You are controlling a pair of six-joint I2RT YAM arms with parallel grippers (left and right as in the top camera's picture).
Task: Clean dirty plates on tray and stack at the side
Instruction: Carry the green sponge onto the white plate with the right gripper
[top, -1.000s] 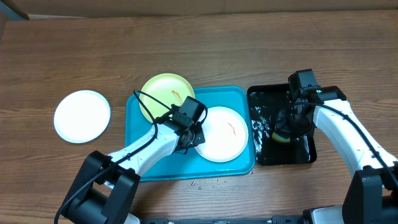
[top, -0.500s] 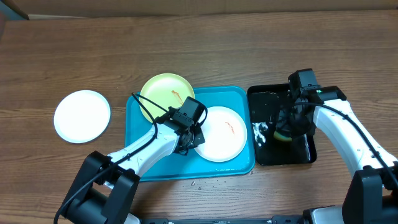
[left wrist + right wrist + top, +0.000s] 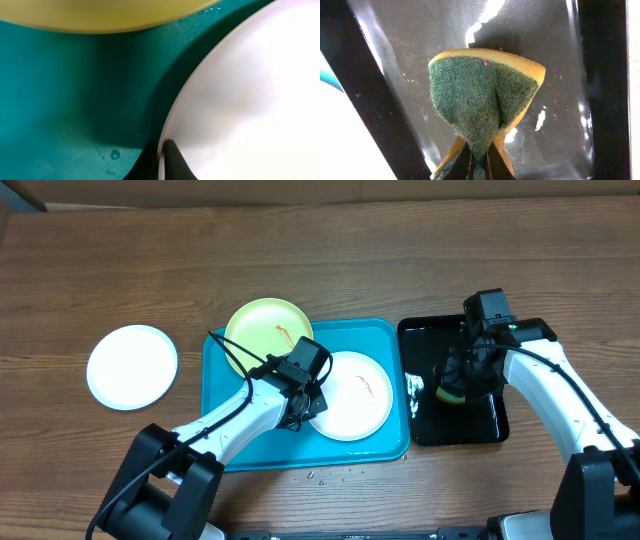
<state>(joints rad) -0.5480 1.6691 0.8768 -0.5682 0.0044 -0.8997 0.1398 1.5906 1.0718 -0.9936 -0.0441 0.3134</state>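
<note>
Wooden table (image 3: 330,260); tray (image 3: 350,335) lengthwise left-right

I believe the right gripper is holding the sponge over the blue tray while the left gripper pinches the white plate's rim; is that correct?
Not quite: the right gripper holds the sponge over the black tray, not the blue tray, as the overhead view shows. The left gripper does pinch the white plate's rim.

One plate (image 3: 350,395) lies in the tray (image 3: 370,340), another plate (image 3: 262,320) over its back edge. To my left lies a third plate (image 3: 132,367).
</note>
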